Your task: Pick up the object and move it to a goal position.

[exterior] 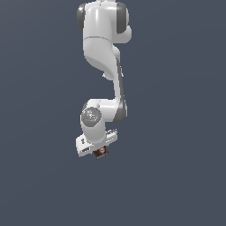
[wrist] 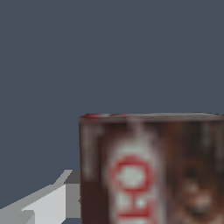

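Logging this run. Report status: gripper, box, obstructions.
Gripper down over the box; open or shut, cannot tell. Box fills the lower right of the wrist view, red-and-white label facing the camera. Nothing else in view around it.

my arm (exterior: pixel 102 39): glossy white rounded shells | joints: dark grey bands between the segments, dark strip down the forearm | wrist: round grey cap with a mottled face | my hand (exterior: pixel 96 144): white boxy block, flat-sided | my finger (wrist: pixel 41 203): pale grey, angular, darker grey inner step | cables, screws: none visible | markings: small dark ones on my hand
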